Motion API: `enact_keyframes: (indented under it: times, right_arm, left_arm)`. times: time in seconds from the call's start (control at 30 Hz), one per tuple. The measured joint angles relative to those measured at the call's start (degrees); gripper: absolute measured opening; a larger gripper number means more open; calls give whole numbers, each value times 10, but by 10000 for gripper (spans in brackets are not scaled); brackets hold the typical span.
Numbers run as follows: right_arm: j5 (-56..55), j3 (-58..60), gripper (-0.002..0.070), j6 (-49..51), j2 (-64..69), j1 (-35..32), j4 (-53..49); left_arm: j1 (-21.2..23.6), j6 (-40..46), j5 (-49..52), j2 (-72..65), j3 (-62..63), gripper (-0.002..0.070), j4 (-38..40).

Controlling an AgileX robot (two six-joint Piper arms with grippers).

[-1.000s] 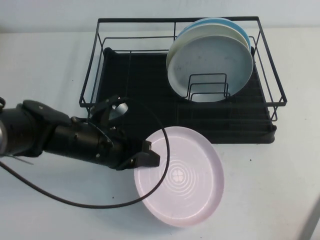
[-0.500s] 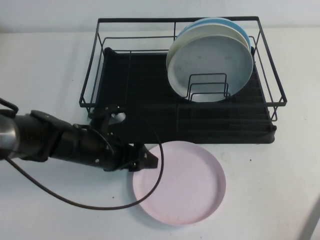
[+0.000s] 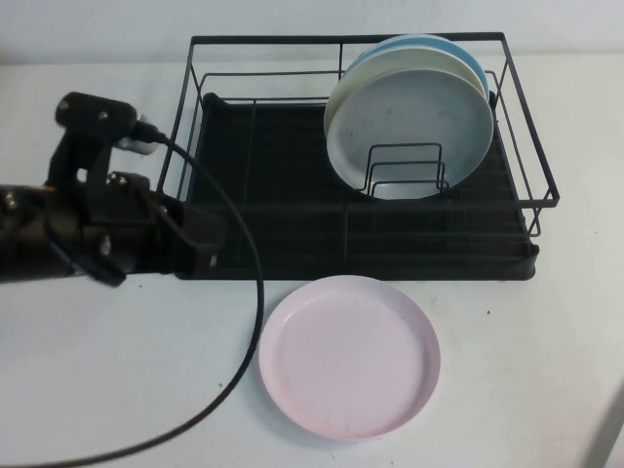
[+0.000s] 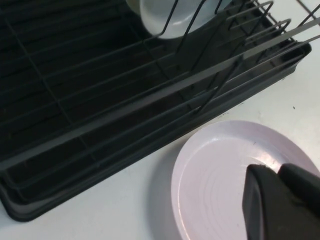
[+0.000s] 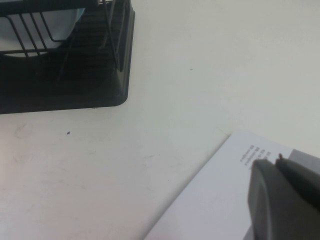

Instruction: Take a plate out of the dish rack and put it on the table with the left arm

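Observation:
The pale pink plate (image 3: 349,356) lies flat on the white table (image 3: 526,370) just in front of the dish rack (image 3: 263,185), with nothing touching it. It also shows in the left wrist view (image 4: 215,175). My left gripper (image 3: 207,255) is empty and sits to the plate's left, by the rack's front left corner. In the left wrist view its fingers (image 4: 277,170) are together, raised over the plate's near part. My right gripper (image 5: 276,161) is shut and empty, off to the right of the rack (image 5: 65,75) over a white printed sheet (image 5: 220,200).
A grey-white plate (image 3: 409,117) and a light blue plate (image 3: 458,49) stand upright in the rack's right half, behind wire dividers (image 3: 405,166). The left arm's black cable (image 3: 255,312) loops over the table left of the pink plate.
My left gripper has let go of the pink plate's left rim and drawn back to the left. The plate has settled flat on the table.

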State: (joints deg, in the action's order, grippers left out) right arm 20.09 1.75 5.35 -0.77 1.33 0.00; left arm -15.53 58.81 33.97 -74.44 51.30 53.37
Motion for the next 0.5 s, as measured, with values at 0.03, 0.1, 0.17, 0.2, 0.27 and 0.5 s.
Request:
enact_keyframes:
  times: [0.03, 0.1, 0.17, 0.2, 0.27, 0.5]
  right_arm:
    - [0, 0, -18, 0, 0, 0, 0]
    - [0, 0, -18, 0, 0, 0, 0]
    - [0, 0, -18, 0, 0, 0, 0]
    - [0, 0, -18, 0, 0, 0, 0]
    - [0, 0, -18, 0, 0, 0, 0]
    - [0, 0, -18, 0, 0, 0, 0]
  left_arm:
    - [-3, -2, -7, 19, -10, 20, -4]
    - [-8, -7, -27, 67, -42, 8, -10]
    - [-9, -10, -35, 108, -75, 3, -14]
    - [-9, -11, -35, 130, -94, 2, -16]
    - [-9, -16, -25, 171, -129, 0, -19]
    - [-9, -64, -16, 287, -175, 0, -76]
